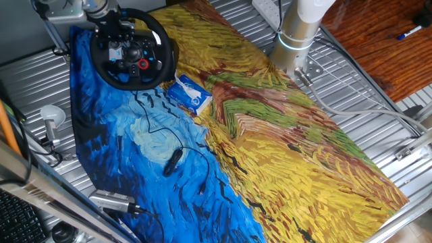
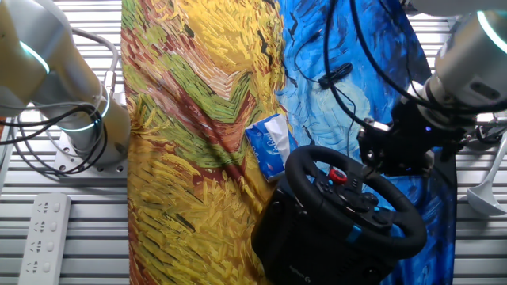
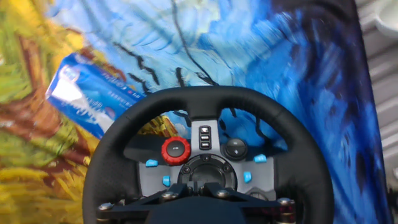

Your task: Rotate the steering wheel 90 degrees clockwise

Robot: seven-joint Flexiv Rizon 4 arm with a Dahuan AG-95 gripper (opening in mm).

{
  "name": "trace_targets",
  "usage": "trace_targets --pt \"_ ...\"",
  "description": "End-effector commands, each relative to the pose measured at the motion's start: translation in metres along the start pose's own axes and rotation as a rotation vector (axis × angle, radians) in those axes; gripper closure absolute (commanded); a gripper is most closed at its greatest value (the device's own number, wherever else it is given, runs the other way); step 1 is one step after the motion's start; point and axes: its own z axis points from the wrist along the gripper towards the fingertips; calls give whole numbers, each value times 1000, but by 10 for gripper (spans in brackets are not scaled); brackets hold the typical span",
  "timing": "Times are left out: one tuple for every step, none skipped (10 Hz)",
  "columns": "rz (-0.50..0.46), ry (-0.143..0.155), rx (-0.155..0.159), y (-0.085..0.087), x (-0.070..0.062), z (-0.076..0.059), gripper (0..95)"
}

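Observation:
The steering wheel (image 1: 162, 42) is a black thick-rimmed racing wheel on a black base, at the back left of the painted cloth. Its hub carries small blue-lit buttons and a red round knob (image 3: 176, 149). My gripper (image 1: 111, 30) hovers at the wheel's far upper rim, above the hub side. In the other fixed view the gripper (image 2: 380, 158) sits just over the steering wheel (image 2: 317, 154) on its right. In the hand view the steering wheel (image 3: 205, 96) fills the lower middle of the frame; the gripper (image 3: 198, 185) shows at the bottom with its fingers drawn together before the hub. The near rim is hidden.
A small blue-white box (image 1: 189, 93) lies on the cloth beside the wheel. A black cable with an inline lump (image 1: 172, 160) trails over the blue part of the cloth. The arm's base (image 1: 297, 40) stands at the back right; a power strip (image 2: 43, 229) lies off the cloth.

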Motion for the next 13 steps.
trace_targets --pt "152 26 16 -1 0 0 950" --pt "148 19 12 -1 0 0 950" --pt "165 22 15 -1 0 0 950" --pt "202 24 19 -1 0 0 950" --pt "243 28 24 -1 0 0 950" --pt "280 25 23 -1 0 0 950" --pt "285 20 25 -1 0 0 950" --pt "284 20 26 -1 0 0 950" --pt "284 20 26 -1 0 0 950" --pt "279 16 26 -1 0 0 950" --pt "272 14 28 -1 1 1 950" --pt "276 1 45 -1 1 1 950" --pt "279 -4 55 -2 3 1 950"
